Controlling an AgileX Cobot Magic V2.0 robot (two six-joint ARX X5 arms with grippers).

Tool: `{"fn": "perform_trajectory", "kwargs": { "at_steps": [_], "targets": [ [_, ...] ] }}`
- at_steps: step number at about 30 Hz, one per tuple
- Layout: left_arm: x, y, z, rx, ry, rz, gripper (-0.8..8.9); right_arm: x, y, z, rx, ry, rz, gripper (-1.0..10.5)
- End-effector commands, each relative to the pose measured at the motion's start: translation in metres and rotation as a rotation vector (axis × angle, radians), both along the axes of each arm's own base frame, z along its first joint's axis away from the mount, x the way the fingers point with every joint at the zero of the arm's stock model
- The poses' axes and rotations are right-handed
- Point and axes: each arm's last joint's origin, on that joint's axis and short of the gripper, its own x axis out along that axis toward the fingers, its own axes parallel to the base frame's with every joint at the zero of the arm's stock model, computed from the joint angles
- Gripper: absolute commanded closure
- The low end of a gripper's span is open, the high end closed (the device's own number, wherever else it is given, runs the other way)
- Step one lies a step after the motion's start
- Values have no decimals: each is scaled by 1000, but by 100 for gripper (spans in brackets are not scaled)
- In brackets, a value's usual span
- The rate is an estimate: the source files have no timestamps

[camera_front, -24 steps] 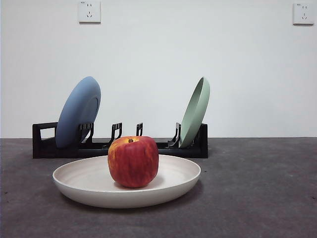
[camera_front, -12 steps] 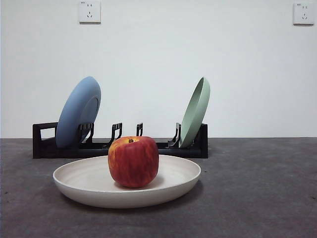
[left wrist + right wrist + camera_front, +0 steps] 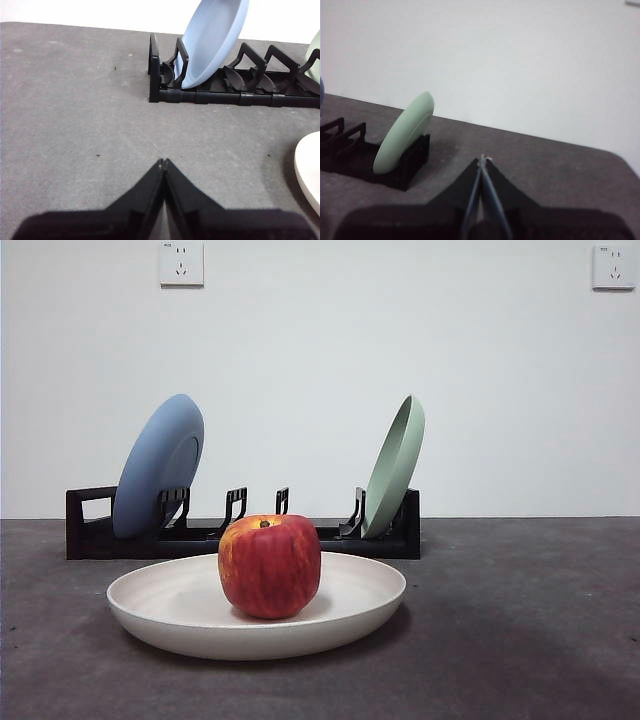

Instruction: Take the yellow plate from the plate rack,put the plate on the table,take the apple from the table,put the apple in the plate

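White wall with 2 sockets (image 3: 181, 263) backs the dark grey surface (image 3: 520, 620). Near the front edge of the front view lies the yellow plate (image 3: 180, 612), flat on the surface, with the apple (image 3: 269, 566) sitting upright in its middle, stem end up. Behind it, by the wall, stands the black plate rack (image 3: 90, 525); a blue plate (image 3: 158, 465) leans in a slot near its handle end and a pale green plate (image 3: 395, 466) leans at the other end, with bare prongs between them. The left tool (image 3: 163, 162) hangs over bare surface near the rack's handle end, tips pressed together, holding nothing. The right tool (image 3: 482, 159) is likewise closed and empty, off beyond the green plate's end.
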Motion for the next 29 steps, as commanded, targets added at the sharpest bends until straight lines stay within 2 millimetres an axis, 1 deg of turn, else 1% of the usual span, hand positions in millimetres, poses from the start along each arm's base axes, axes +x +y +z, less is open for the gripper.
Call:
{"fn": "perform_trajectory", "kwargs": {
  "at_steps": [1, 6, 14, 17, 19, 29],
  "targets": [
    [0, 0, -3, -8, 4, 7, 817, 3, 0, -25, 60, 6, -8, 946],
    [0, 0, -3, -8, 4, 7, 817, 6, -1, -58, 125, 43, -41, 946],
    [0, 0, -3, -8, 4, 7, 817, 11, -1, -92, 138, 115, -50, 945],
    [0, 0, -3, -8, 4, 7, 817, 12, -1, -104, 147, 174, -54, 946],
    [0, 0, -3, -8, 4, 7, 817, 12, -1, -109, 142, 219, -58, 945],
    [1, 0, -3, -8, 6, 7, 817, 12, -1, -108, 169, 219, -60, 945]
  ]
}}
